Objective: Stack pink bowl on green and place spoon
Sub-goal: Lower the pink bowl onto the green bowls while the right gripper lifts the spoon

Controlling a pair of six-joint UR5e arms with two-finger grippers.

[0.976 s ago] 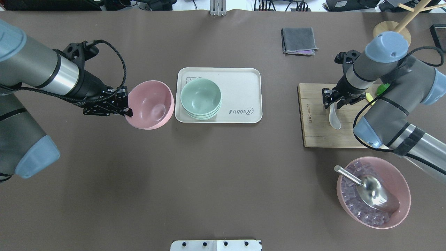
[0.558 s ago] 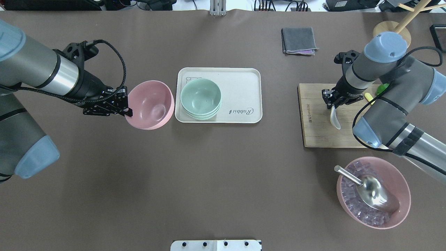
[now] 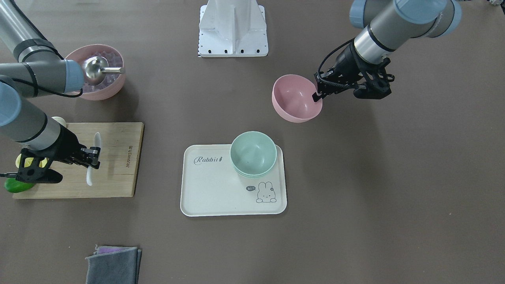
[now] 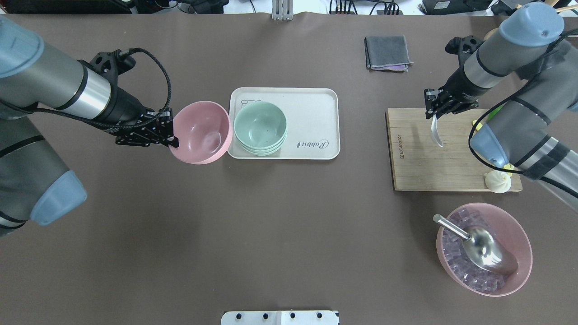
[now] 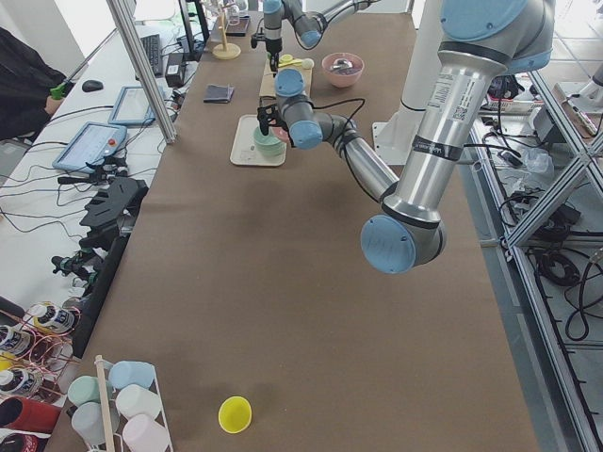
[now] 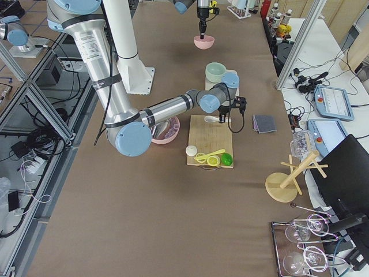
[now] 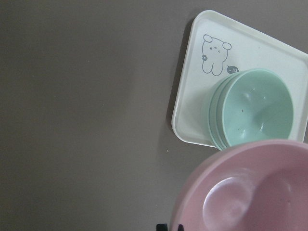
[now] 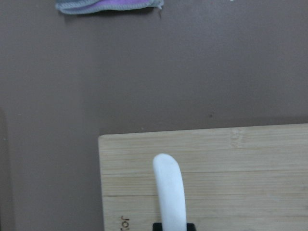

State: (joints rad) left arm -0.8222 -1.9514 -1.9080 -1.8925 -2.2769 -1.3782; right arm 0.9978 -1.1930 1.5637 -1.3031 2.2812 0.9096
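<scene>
My left gripper (image 4: 174,136) is shut on the near-left rim of the empty pink bowl (image 4: 202,132). It holds the bowl tilted just left of the white tray (image 4: 311,117). The bowl's right rim reaches the tray's edge, beside the stack of green bowls (image 4: 260,127). The left wrist view shows the pink bowl (image 7: 250,187) below the green bowls (image 7: 255,108). My right gripper (image 4: 434,110) is shut on the handle of the white spoon (image 4: 436,134), which hangs over the wooden board (image 4: 420,167). The right wrist view shows the spoon (image 8: 171,190) above the board.
A second pink bowl (image 4: 519,234) holding ice cubes and a metal scoop (image 4: 483,246) sits at the front right. A folded grey cloth (image 4: 387,53) lies at the back. A dumpling (image 4: 497,182) and green and yellow items (image 3: 17,185) lie on the board.
My left gripper has moved the pink bowl slightly right, toward the tray. My right gripper has raised the spoon and moved it toward the board's far edge.
</scene>
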